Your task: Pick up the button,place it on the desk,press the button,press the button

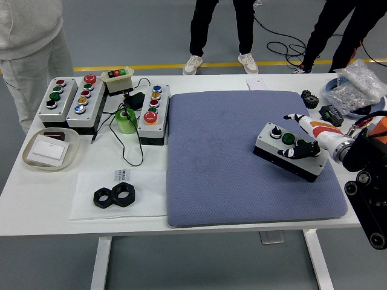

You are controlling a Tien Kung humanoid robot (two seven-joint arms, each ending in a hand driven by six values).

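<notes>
Head view: the right hand (304,147) rests on the button box (291,151), dark fingers (297,151) over its top and spread nearly wide open, one white finger pointing away. The box (grey-topped, with 1 black knob and 1 green button showing) sits tilted on the blue mat (242,163) directly under the hand. Well left of the hand, 3 more button panels (83,104) stand on the white worktop (72,229).

Grey-blue mat (230,157) — white table (181,220), black nuts (113,196)
</notes>
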